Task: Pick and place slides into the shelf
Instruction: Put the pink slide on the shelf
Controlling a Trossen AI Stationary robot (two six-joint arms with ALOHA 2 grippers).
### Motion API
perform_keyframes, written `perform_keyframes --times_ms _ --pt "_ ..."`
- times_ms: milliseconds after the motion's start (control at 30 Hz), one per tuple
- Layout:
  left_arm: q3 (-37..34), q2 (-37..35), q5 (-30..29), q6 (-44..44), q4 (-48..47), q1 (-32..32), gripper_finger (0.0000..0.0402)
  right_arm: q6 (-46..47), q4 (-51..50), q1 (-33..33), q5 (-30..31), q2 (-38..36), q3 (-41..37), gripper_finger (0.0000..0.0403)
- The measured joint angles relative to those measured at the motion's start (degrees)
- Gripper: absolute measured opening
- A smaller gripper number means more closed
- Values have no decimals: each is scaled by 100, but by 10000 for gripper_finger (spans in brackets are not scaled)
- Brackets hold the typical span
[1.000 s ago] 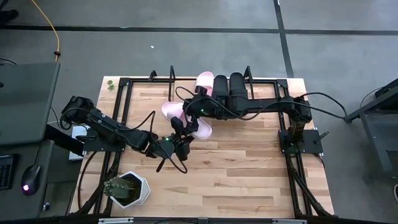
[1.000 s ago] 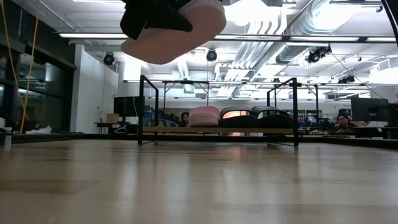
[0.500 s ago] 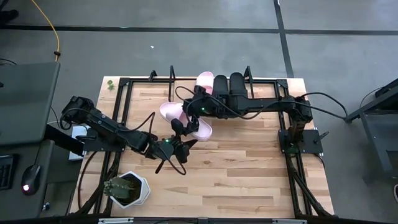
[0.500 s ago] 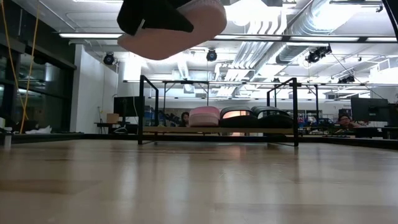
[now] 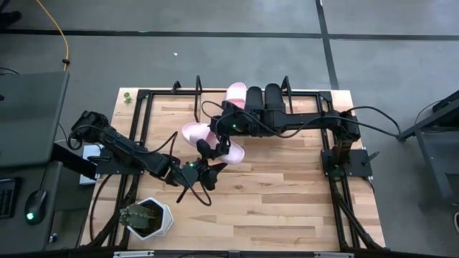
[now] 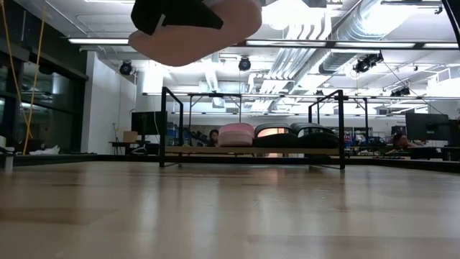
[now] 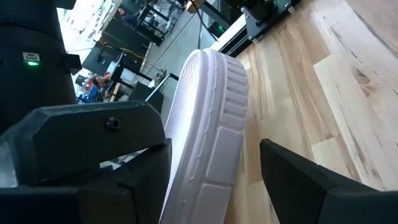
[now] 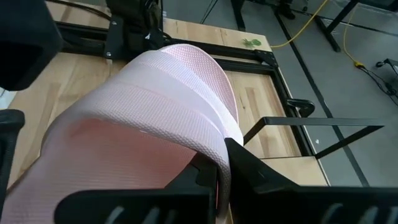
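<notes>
Left gripper (image 5: 208,159) is now part open, with the pink slide (image 5: 195,132) still between its fingers; right gripper (image 5: 224,134) is clamping it alone, carrying it toward the shelf (image 5: 284,92) at two o'clock, beside three shelved slides.

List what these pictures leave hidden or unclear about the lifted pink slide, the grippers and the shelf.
- Lifted pale pink slide sandal: high view, the right arm covers its middle; low view, the top edge cuts it.
- Right gripper: shut on the strap; the strap hides the fingertips.
- Left gripper: open around the sole; any contact is unclear.
- Low wooden shelf: low view, the row of slides hides what is behind it.
</notes>
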Motion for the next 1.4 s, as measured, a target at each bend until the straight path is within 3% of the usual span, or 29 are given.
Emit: perform_keyframes --times_ms 1133,1400 --pt "22 -13 -214 5 -14 -48 221 710 -346 -415 -341 26 -17 0" --pt "20 -11 -3 39 111 -34 221 674 -297 -287 -290 26 -17 0"
